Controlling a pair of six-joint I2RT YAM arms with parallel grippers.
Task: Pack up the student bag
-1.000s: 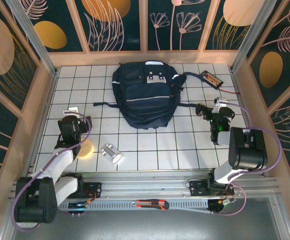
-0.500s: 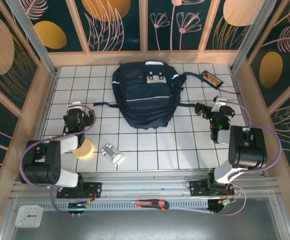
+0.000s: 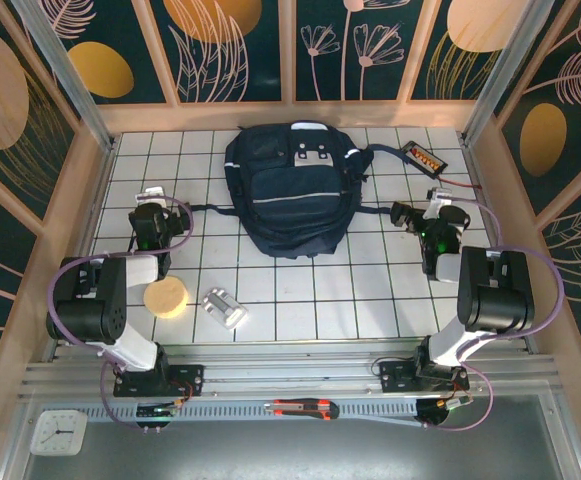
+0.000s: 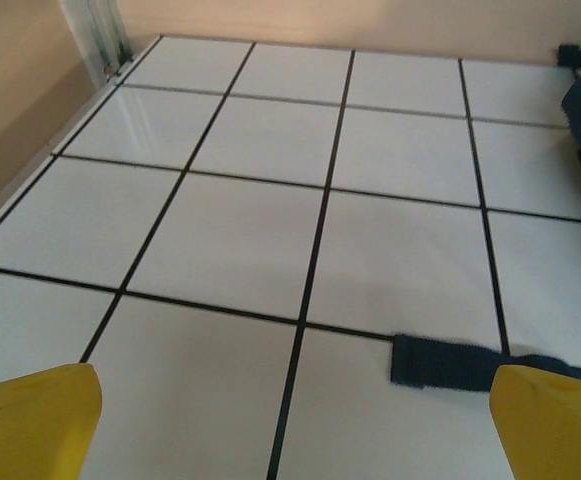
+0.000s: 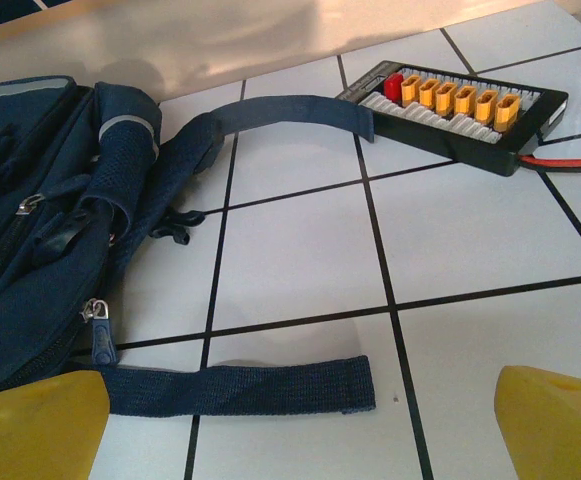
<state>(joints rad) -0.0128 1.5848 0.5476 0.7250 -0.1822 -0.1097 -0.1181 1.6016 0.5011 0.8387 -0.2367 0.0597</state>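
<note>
I see the student bag point(image 3: 295, 190) lying flat at the far middle of the counter point(image 3: 370, 290), straps trailing to both sides. My left jaws stand wide open over bare tiles, with 1 strap end point(image 4: 450, 362) just ahead of them. My right jaws are wide open too, gripping nothing, facing the bag's side, with a black connector board point(image 5: 460, 110) beyond. A yellow disc point(image 3: 165, 297) and a silver block point(image 3: 224, 307) lie near the left arm point(image 3: 95, 300).
</note>
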